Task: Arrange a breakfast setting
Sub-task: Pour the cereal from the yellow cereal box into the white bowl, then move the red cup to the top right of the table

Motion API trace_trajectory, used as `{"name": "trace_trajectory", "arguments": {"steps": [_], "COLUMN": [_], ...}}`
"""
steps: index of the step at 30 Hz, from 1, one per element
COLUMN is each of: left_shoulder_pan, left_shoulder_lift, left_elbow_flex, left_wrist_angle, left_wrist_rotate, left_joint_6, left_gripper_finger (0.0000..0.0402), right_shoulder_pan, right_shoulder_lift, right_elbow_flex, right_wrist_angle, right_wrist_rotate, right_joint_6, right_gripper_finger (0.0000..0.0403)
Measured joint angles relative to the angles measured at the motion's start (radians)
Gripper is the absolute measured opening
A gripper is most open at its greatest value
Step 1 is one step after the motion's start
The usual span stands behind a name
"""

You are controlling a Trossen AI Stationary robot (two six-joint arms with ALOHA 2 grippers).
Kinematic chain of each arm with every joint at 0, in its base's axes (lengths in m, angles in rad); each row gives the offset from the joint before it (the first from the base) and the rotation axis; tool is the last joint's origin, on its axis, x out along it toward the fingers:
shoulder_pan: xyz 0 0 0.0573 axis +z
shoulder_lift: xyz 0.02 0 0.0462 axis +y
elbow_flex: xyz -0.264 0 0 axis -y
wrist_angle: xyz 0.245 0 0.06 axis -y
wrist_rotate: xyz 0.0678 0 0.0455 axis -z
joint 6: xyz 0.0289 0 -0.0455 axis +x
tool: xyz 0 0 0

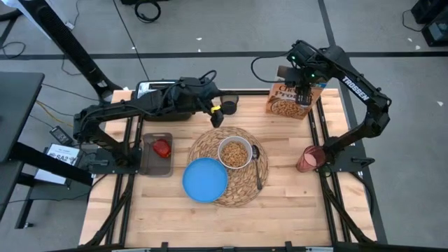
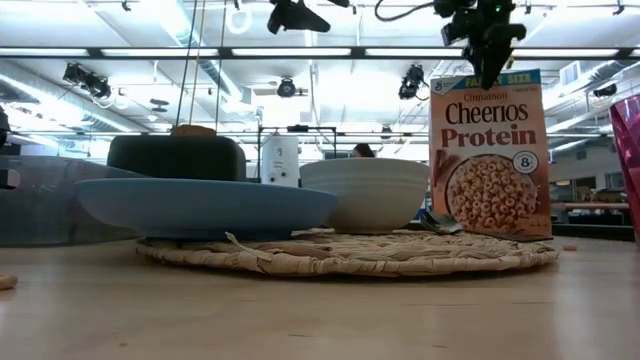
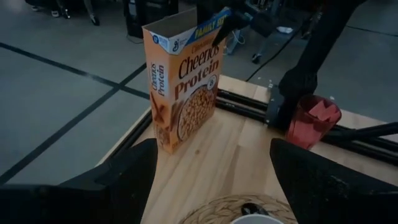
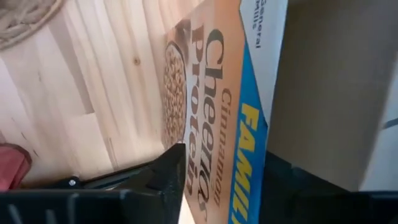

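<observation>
Your right gripper [image 1: 302,94] sits right over the top of the Cheerios Protein cereal box [image 1: 288,102], which stands upright at the table's far edge. Its fingers straddle the box's open top, parted, with no clear clamp on the cardboard. Your left gripper [image 1: 218,112] hovers above the far rim of the woven straw placemat [image 1: 241,189], jaws spread wide and holding nothing. On that placemat you have the white bowl [image 1: 234,152] filled with cereal, the dark spoon [image 1: 257,168] just beside it, and the blue plate [image 1: 204,180] overlapping the mat's left edge. The translucent red cup [image 1: 308,159] stands off to the right. The red apple [image 1: 162,148] lies in a tray [image 1: 157,165] at left.
</observation>
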Motion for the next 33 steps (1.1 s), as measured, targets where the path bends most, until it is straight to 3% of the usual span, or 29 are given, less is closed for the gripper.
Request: {"name": "trace_trajectory", "arguments": {"steps": [14, 25, 29, 33], "left_shoulder_pan": [0.0, 0.0, -0.007, -0.015], "left_shoulder_lift": [0.0, 0.0, 0.0, -0.008], "left_elbow_flex": [0.0, 0.0, 0.0, 0.0], "left_wrist_angle": [0.007, 0.01, 0.032, 0.093], "left_wrist_rotate": [0.0, 0.0, 0.0, 0.0], "left_joint_6": [-0.033, -0.062, -0.061, -0.06], "left_gripper_finger": [0.0316, 0.0316, 0.0316, 0.0316], "right_shoulder_pan": [0.019, 0.03, 0.11, 0.283], "right_shoulder_lift": [-0.142, -0.197, -0.222, -0.226], "right_elbow_flex": [0.0, 0.0, 0.0, 0.001], "right_wrist_angle": [0.188, 0.239, 0.294, 0.32], "right_wrist_rotate": [-0.007, -0.103, -0.204, -0.21], "right_joint_6": [0.019, 0.088, 0.249, 0.386], "right_gripper_finger": [0.0218, 0.0225, 0.0217, 0.0213]}}
